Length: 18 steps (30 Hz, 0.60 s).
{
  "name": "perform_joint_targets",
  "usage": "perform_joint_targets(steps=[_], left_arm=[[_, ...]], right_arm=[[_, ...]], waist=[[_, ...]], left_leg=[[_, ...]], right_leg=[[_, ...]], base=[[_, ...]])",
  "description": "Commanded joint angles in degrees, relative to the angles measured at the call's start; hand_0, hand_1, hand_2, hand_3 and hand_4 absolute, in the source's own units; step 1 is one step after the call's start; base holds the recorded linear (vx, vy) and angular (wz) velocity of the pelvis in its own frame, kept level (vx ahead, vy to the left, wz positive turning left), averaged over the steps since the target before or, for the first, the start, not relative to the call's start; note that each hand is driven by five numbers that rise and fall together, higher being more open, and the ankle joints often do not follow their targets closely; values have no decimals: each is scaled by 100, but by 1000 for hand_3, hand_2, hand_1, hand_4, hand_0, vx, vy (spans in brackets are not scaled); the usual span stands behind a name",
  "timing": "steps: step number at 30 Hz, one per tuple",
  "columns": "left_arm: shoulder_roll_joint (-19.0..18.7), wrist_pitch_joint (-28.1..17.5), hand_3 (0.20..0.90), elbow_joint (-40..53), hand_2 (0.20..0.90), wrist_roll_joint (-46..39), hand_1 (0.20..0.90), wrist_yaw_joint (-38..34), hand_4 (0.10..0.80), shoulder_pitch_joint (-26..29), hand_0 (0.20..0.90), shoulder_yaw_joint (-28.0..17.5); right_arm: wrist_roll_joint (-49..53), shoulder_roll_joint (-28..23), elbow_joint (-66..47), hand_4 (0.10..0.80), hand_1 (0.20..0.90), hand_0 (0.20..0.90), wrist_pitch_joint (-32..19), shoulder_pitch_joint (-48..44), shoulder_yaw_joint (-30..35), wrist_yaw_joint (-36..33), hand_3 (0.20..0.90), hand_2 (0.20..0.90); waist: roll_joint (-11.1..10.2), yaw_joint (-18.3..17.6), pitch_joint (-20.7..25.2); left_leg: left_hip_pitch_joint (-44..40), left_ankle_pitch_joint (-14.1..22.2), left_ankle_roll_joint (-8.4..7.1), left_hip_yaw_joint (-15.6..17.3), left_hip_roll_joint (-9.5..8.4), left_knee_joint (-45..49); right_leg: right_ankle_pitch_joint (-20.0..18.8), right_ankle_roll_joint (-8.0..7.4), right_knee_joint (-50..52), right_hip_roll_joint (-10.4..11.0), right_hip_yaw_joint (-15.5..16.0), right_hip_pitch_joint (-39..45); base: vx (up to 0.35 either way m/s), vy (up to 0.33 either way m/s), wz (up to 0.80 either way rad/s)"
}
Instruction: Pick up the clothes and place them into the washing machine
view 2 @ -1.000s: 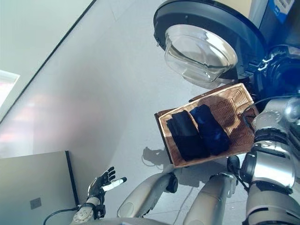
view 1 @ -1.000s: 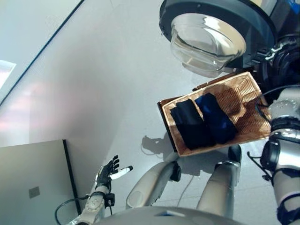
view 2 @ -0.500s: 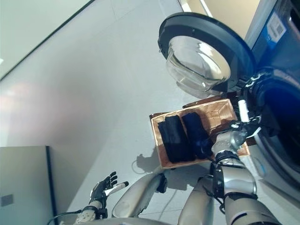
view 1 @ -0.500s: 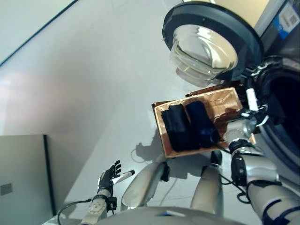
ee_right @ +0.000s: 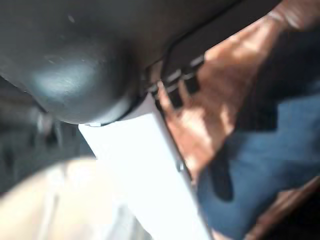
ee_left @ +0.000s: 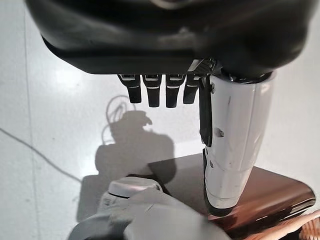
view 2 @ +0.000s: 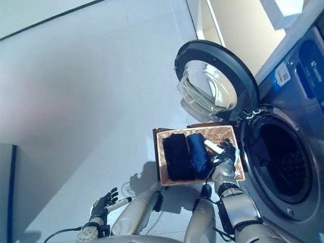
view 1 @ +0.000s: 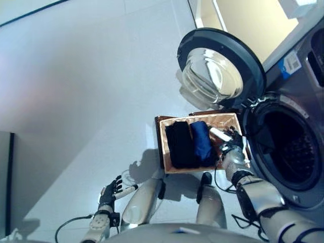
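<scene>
A wicker basket (view 1: pixel 163 147) sits on a low brown stand in front of the washing machine. Two folded clothes lie side by side in it: a black one (view 1: pixel 179 146) and a blue one (view 1: pixel 202 142). My right hand (view 1: pixel 229 139) hovers open over the basket's bare part, just beside the blue cloth, with its white thumb pointing at it. In the right wrist view the straight fingers (ee_right: pixel 177 90) show above wicker (ee_right: pixel 215 120), with the blue cloth (ee_right: pixel 255 170) beyond. My left hand (view 1: pixel 111 190) hangs open low over the floor, holding nothing.
The washing machine's drum (view 1: pixel 281 150) gapes open right of the basket. Its round glass door (view 1: pixel 218 76) is swung wide beyond the basket. Pale floor (view 1: pixel 91 91) spreads to the left. A basket corner (ee_left: pixel 270 195) shows in the left wrist view.
The camera has swung toward the washer. My right hand has come down from beside the washer opening to over the basket, next to the blue cloth. The left hand stays open.
</scene>
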<state>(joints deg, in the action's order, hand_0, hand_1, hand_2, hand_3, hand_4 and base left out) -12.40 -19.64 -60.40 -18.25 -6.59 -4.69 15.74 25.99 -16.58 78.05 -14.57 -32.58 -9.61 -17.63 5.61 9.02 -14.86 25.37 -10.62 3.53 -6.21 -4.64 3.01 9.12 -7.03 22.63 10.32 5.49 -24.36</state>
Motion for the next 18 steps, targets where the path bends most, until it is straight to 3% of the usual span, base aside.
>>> perform_joint_targets(steps=[1,12,18], left_arm=[[-388,-61,900,-148,900,162,900,-238,800,245,900,-388],[-482,-60,900,229,900,150,900,-399,800,325,900,-513],[-487,-113,900,394,900,63,900,-561,800,390,900,-457]], right_arm=[[-759,-356,96,800,900,900,14,-199,-231,-261,900,900],[-979,-189,259,800,900,900,132,-362,-426,-533,900,900],[-985,-227,424,800,900,900,164,-524,-383,-864,900,900]], waist=[[-228,267,-6],[-379,428,-305],[-346,454,-436]], left_leg=[[180,742,-293,183,-179,723],[505,711,-321,70,-165,877],[637,713,-334,46,-180,938]], right_leg=[[-1266,236,-1337,43,132,319],[-1241,290,-1253,23,279,114],[-1200,312,-1151,34,319,10]], base=[[-13,-34,9],[-11,-11,9],[-11,9,10]])
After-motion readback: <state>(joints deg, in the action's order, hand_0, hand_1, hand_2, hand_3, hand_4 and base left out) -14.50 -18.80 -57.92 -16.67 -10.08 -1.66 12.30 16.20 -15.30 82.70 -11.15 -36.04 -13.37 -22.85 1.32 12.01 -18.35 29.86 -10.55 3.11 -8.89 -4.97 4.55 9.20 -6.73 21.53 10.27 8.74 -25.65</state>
